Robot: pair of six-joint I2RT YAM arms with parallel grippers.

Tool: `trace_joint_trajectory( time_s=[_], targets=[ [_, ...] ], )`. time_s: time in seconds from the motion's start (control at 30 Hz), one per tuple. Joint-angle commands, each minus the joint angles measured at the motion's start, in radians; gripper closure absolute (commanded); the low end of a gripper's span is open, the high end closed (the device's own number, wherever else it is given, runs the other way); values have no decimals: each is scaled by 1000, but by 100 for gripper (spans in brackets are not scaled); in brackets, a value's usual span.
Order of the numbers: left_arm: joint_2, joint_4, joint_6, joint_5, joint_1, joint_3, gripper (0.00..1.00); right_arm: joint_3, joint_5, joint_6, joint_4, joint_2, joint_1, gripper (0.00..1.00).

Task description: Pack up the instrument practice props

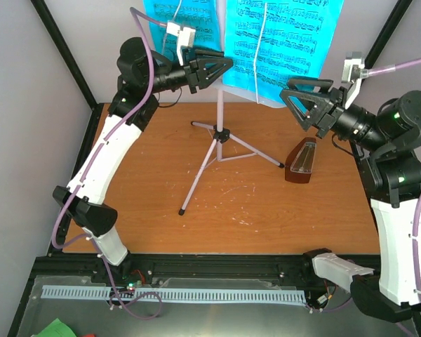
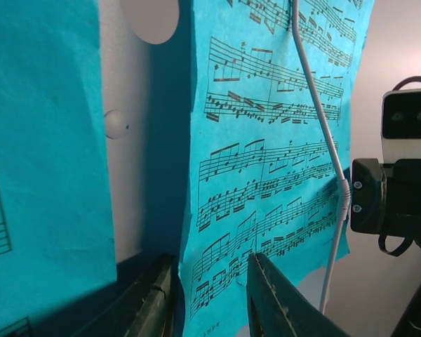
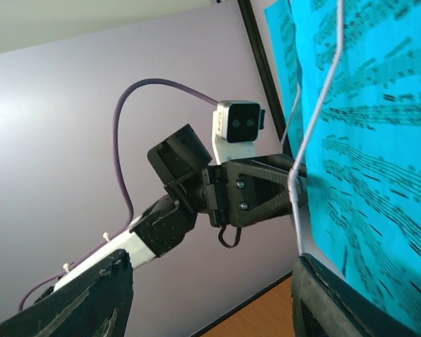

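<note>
Blue sheet-music pages (image 1: 288, 42) sit on music stand (image 1: 221, 133), back-centre of table (image 1: 266, 210); left fingers (image 2: 274, 302) straddle one page's left edge, gap visible, not pinching; right fingers (image 3: 84, 302) spread wide, empty; metronome (image 1: 302, 161) near stand's foot.

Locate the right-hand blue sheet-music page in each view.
Top external: right-hand blue page, upper centre-right.
Left wrist: page, centre, top to bottom.
Right wrist: page, right edge.
Shared landmark: the white wire holder lying across it.

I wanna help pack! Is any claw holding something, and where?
Nothing. The left claw, unclamped, straddles the left edge of the bright blue paper sheet-music page; the right claw is empty.
</note>
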State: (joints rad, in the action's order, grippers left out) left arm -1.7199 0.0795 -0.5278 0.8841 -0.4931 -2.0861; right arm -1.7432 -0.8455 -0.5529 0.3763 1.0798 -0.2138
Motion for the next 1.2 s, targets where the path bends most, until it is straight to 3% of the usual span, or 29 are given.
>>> trace_joint_trajectory(
  time_s=[0.0, 0.1, 0.17, 0.6, 0.87, 1.17],
  targets=[
    [-11, -40, -19, 25, -12, -38, 70, -96, 30, 48, 57, 41, -54, 40],
    [-13, -52, -32, 31, -13, -38, 62, -167, 95, 83, 107, 86, -94, 40],
    [-16, -61, -38, 37, -13, -38, 63, -201, 144, 99, 124, 109, -117, 40],
    [2, -67, -29, 25, -14, -21, 99, -367, 507, 218, 227, 263, -341, 44],
    [3, -106, -48, 42, -16, -10, 82, -379, 634, 224, 190, 293, -400, 46],
    [-33, -122, -71, 70, -22, -51, 86, -460, 696, 228, 183, 365, -421, 47]
  ],
)
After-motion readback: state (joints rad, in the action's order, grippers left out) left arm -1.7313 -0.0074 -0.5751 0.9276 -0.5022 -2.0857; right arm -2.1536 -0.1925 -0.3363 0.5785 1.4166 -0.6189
